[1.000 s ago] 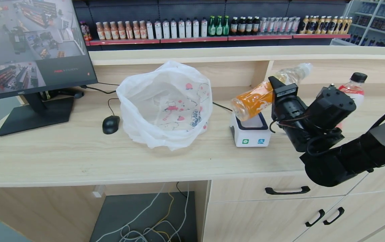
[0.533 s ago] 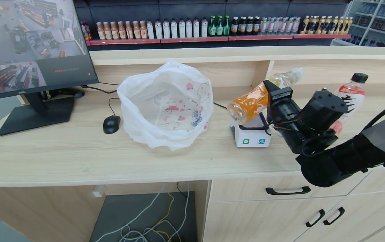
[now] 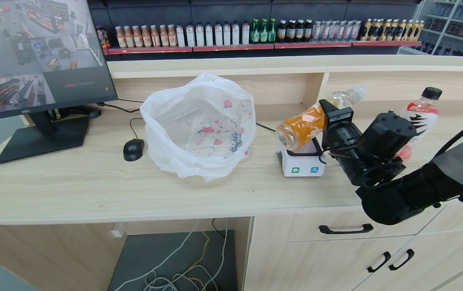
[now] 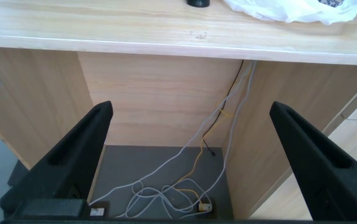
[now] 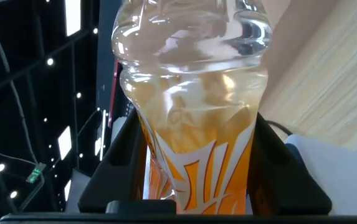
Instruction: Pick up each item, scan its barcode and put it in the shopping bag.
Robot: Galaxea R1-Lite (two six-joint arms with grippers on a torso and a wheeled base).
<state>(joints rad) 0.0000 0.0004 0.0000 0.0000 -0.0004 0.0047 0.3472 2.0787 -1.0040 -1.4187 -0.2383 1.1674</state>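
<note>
Holds a bottle of orange drink [image 3: 305,123] fast in the right hand [image 3: 330,115], with a finger pressed to each side of its middle. Carries it tilted, base low and turned toward the bag, clear neck end high and turned toward the back of the worktop [image 3: 73,182]. Hangs the base right over the small white scanner [image 3: 301,163]; cannot tell whether touching or just above. Seen from the right wrist, looks at the bottle side-on, with a black finger [image 5: 119,165] hard against either flank. Leaves the left hand [image 4: 190,155] spread wide with nothing in it, out in front of the worktop's front edge, facing the recess where loose cables [image 4: 184,186] lie on the floor. Has, to the left of the scanner and near it, the white plastic shopping bag [image 3: 199,125] standing open on the worktop. Finds a second bottle [image 3: 417,113], black cap and red and white label, upright behind the right arm. Farther left, past the bag, sets a black mouse [image 3: 133,149] and a monitor [image 3: 33,52] on its stand.
</note>
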